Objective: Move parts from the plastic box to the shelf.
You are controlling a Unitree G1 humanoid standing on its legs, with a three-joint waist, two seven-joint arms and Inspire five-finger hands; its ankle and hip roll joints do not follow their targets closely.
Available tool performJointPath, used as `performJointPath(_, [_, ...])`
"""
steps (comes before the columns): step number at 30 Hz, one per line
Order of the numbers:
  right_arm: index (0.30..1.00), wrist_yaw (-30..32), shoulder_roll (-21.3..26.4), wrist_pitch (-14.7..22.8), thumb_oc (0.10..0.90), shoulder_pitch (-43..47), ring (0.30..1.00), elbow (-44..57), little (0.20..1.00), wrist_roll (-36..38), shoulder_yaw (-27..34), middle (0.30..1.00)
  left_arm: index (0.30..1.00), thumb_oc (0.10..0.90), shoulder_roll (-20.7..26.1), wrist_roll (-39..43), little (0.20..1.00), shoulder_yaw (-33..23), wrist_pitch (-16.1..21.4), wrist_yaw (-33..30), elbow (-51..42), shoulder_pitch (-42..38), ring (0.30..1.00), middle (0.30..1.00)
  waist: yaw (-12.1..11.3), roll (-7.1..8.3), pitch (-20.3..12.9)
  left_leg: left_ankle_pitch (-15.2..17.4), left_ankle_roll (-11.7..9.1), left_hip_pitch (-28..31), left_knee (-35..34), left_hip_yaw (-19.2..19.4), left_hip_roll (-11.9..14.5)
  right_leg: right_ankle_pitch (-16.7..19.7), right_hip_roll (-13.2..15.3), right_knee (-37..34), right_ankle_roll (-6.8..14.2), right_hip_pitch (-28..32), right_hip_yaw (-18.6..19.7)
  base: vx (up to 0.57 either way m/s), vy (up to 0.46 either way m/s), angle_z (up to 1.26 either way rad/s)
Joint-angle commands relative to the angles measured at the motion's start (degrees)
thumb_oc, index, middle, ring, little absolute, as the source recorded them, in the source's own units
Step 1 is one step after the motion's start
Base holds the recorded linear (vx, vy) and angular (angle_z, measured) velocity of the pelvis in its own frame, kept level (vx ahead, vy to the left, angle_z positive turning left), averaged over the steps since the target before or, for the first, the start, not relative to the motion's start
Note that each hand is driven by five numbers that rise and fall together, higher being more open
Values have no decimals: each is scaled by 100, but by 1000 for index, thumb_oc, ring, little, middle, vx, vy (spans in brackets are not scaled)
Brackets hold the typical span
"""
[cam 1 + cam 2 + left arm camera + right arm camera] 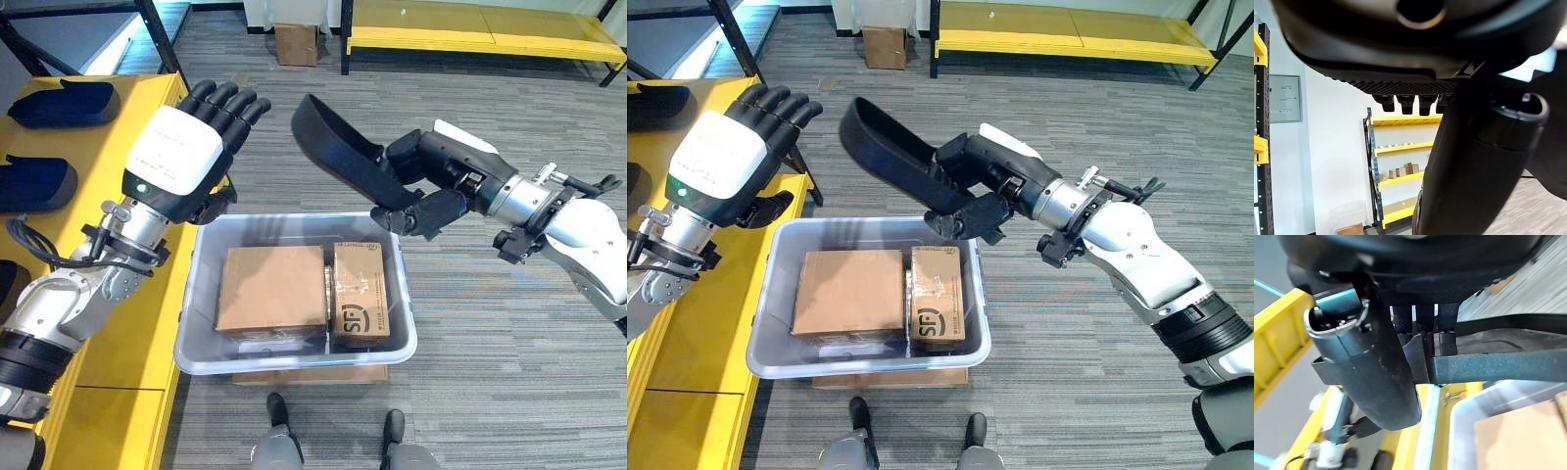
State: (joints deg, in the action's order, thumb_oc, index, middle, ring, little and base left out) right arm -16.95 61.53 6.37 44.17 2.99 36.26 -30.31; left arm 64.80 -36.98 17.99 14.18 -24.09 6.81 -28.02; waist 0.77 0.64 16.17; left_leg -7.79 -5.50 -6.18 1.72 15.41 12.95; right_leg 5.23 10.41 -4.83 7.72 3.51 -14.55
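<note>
Right hand (970,201) grips a black curved part (892,147), raised above the grey plastic box (764,357) holding two cardboard boxes (847,292). Left hand (191,147), fingers spread, hovers beside the yellow shelf (127,362).

Grey plank floor (490,372), yellow bench (470,29)
</note>
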Motion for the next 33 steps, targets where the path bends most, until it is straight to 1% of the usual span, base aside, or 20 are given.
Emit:
performJointPath(1, [300, 159, -9, 856, 400, -128, 300, 353, 300, 458, 366, 300, 1000, 900, 96, 76, 1000, -314, -49, -368, 146, -94, 1000, 1000, 20, 123, -1187, -69, -645, -75, 231, -42, 747, -739, 318, 261, 337, 573, 40, 0, 0, 0])
performJointPath(5, [300, 168, -65, 963, 400, -254, 300, 439, 300, 326, 475, 300, 1000, 900, 19, 134, 1000, -449, -22, -419, 148, 3, 1000, 1000, 37, 110, -1188, -70, -644, -55, 212, -34, 747, -739, 321, 256, 336, 578, 57, 0, 0, 0])
performJointPath(7, [300, 209, -140, 1122, 400, -332, 300, 481, 300, 217, 580, 300, 1000, 900, -30, 185, 1000, -546, 27, -464, 156, 108, 1000, 1000, 41, 104, -1195, -64, -642, -30, 207, -14, 749, -735, 323, 245, 339, 597, 57, 0, 0, 0])
performJointPath(10, [300, 231, -247, 1192, 400, -407, 300, 477, 300, 100, 623, 300, 1000, 900, -35, 239, 1000, -618, 63, -485, 168, 149, 1000, 1000, 32, 101, -1197, -66, -643, -29, 211, -15, 743, -741, 317, 230, 337, 619, 58, 0, 0, 0])
performJointPath(20, [300, 183, -344, 1209, 400, -546, 300, 494, 300, -36, 654, 300, 1000, 900, -225, 451, 1000, -821, 115, -554, 194, 200, 1000, 1000, 33, 103, -1187, -79, -640, -57, 215, -44, 724, -765, 319, 245, 324, 641, 25, 0, 0, 0])
performJointPath(27, [300, 163, -417, 1240, 400, -482, 300, 525, 300, -45, 586, 300, 1000, 900, -210, 432, 1000, -674, 143, -567, 179, -45, 1000, 1000, 49, 100, -1185, -67, -631, -74, 230, -60, 715, -765, 329, 253, 326, 628, 37, 0, 0, 0])
performJointPath(33, [300, 113, -481, 1226, 400, -466, 300, 596, 300, 13, 554, 300, 1000, 900, -220, 419, 1000, -420, 178, -519, 230, -325, 1000, 1000, 87, 111, -1203, -60, -623, -65, 217, -45, 706, -758, 331, 251, 337, 615, 57, 0, 0, 0])
